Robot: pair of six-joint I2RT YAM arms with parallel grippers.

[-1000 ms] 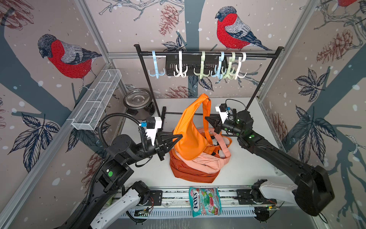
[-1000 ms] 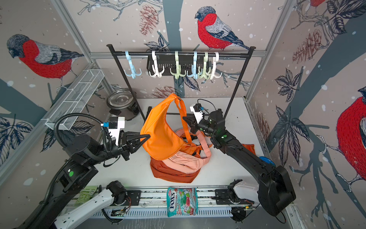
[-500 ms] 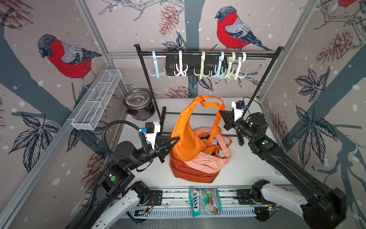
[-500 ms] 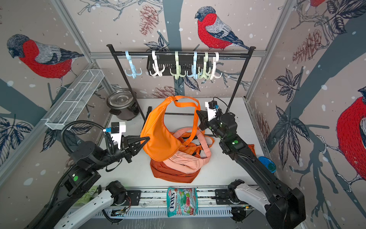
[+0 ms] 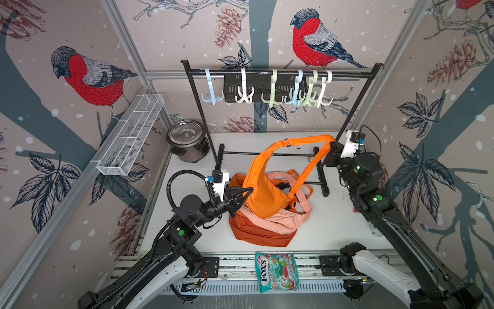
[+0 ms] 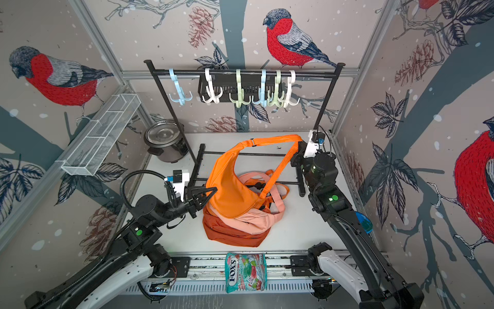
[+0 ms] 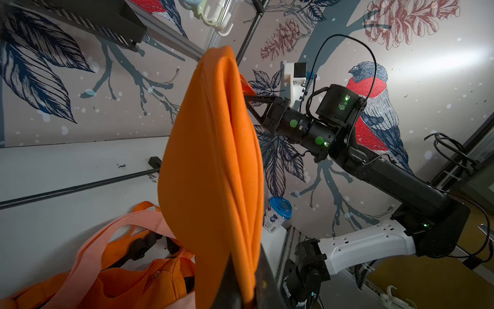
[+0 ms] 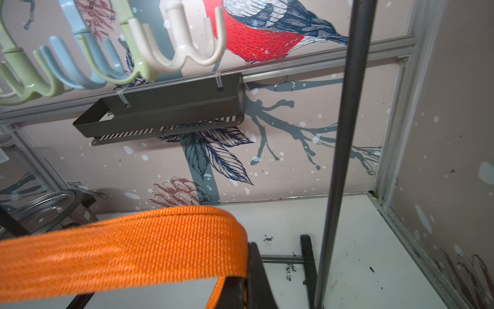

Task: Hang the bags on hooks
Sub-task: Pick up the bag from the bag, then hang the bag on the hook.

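Right wrist view shows the right pincer point(image 8: 244, 281) clamped on the strap point(image 8: 128, 256) of the orange bag point(image 5: 264, 187), below the white hook point(image 8: 187, 57); the left pincer point(image 5: 247, 190) pinches its body. Strap not yet hooked.

Both top views: high over the desk's point(image 5: 334, 222) front edge, looking down, sharing all. Left wrist: close behind orange bag point(image 7: 213, 160). Right wrist: low, facing up at hooks point(image 8: 176, 63).

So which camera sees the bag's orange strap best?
A top view: the whole strap shows, stretched from the orange bag to the right gripper. The right wrist sees only a close piece; the left wrist, mostly the bag.
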